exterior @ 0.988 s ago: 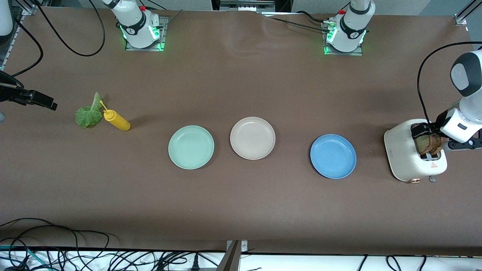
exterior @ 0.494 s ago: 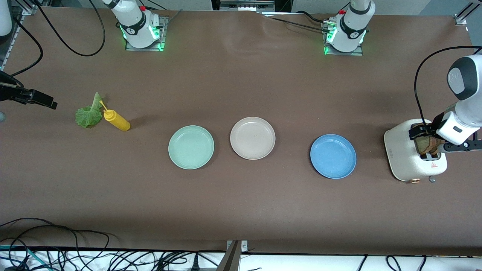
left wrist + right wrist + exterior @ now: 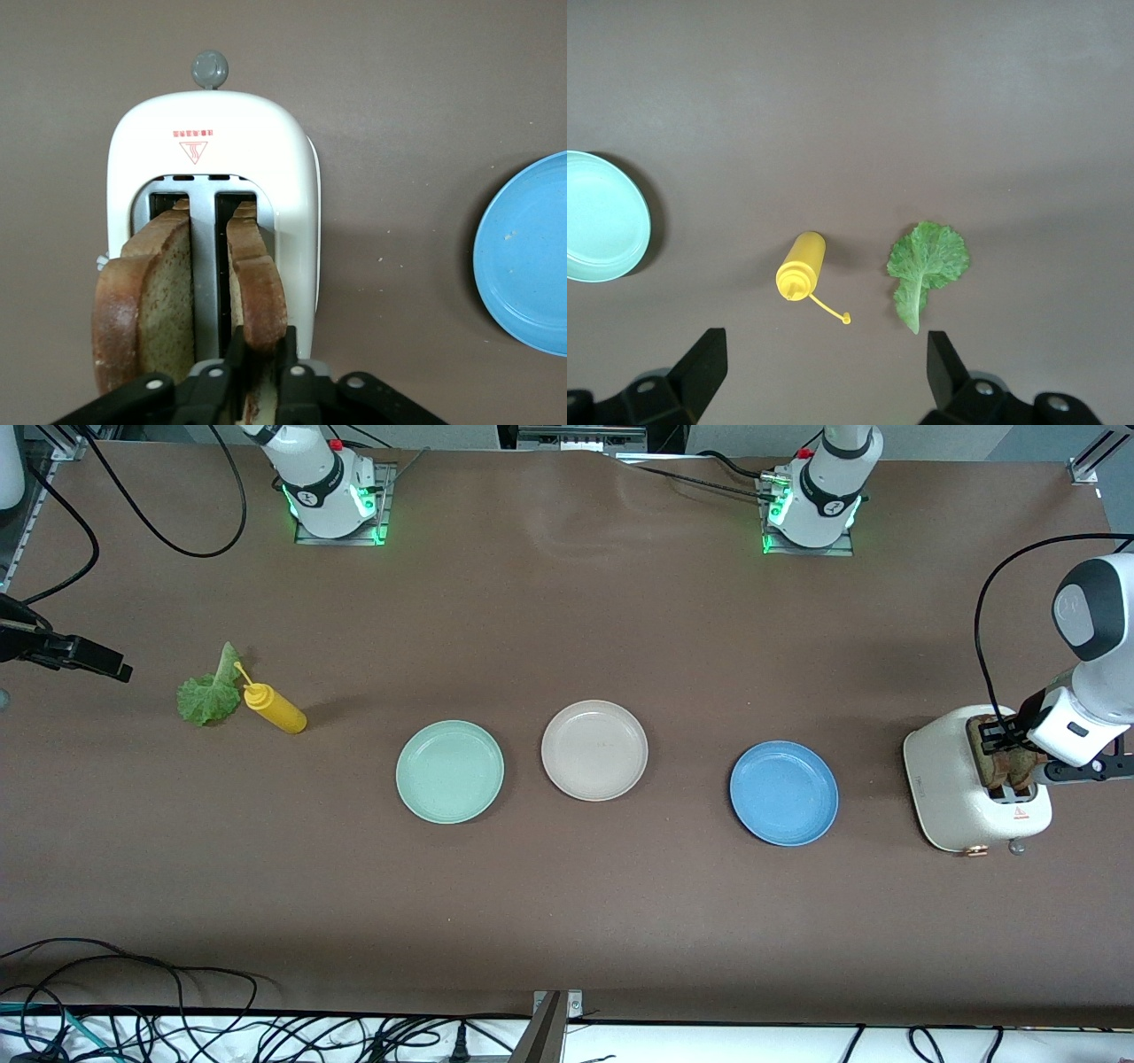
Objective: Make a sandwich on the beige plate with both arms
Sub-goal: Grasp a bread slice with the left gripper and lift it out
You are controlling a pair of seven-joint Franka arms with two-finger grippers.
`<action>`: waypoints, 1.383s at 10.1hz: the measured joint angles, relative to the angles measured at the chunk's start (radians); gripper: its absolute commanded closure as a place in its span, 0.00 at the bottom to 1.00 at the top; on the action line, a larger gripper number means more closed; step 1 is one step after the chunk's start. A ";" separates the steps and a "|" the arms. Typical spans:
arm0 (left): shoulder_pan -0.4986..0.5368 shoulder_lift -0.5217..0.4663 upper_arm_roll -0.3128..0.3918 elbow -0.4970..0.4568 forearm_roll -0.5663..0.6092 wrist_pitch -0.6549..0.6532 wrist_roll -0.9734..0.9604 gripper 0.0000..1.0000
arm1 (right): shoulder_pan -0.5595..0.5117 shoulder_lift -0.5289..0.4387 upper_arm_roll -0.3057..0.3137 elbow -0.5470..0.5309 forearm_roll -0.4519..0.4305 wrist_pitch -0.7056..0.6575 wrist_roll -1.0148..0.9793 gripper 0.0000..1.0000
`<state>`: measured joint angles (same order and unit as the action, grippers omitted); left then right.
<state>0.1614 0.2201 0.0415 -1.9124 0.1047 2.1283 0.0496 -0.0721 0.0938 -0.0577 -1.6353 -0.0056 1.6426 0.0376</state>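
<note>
At the left arm's end of the brown table (image 3: pixel 567 886) stands a white two-slot toaster (image 3: pixel 948 797) with a slice of wholegrain bread upright in each slot. The left gripper (image 3: pixel 259 359) is down at the toaster, its jaws pressed together on the upper edge of one bread slice (image 3: pixel 257 288); the other bread slice (image 3: pixel 146 297) stands untouched in the neighbouring slot. Three round plates lie in a row along the middle of the table, all bare: a blue plate (image 3: pixel 784 793) nearest the toaster, the beige plate (image 3: pixel 594 750) in the centre, and a mint green plate (image 3: pixel 450 771) just beside it toward the right arm's end. Near that end a green lettuce leaf (image 3: pixel 208 691) lies flat, beside a yellow squeeze bottle (image 3: pixel 276 710) lying on its side. The right gripper (image 3: pixel 824 367) hangs above the leaf and bottle with its jaws wide apart, holding nothing. Black cables (image 3: pixel 177 1027) trail along the table edge nearest the front camera.
</note>
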 measured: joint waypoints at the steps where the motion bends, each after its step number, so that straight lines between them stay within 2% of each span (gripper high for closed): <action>1: 0.000 0.000 0.001 0.000 0.000 0.000 0.000 1.00 | 0.000 0.000 0.000 0.000 0.000 0.000 0.000 0.00; 5: 0.001 -0.045 0.004 0.011 0.000 -0.046 0.000 1.00 | -0.001 0.000 0.000 0.000 0.000 0.000 0.000 0.00; 11: -0.007 -0.294 -0.026 0.038 0.000 -0.278 0.000 1.00 | -0.002 0.000 0.000 0.000 0.000 0.000 0.000 0.00; 12: -0.009 -0.310 -0.039 0.038 -0.016 -0.289 0.000 1.00 | -0.002 0.000 0.000 0.000 0.000 0.000 0.000 0.00; 14: -0.021 -0.298 -0.068 0.029 -0.122 -0.296 0.000 1.00 | -0.002 0.000 0.000 0.000 0.000 0.000 0.000 0.00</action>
<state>0.1409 -0.0776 -0.0262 -1.8834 -0.0172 1.8322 0.0497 -0.0746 0.0942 -0.0575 -1.6352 -0.0056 1.6426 0.0373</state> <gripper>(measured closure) 0.921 0.000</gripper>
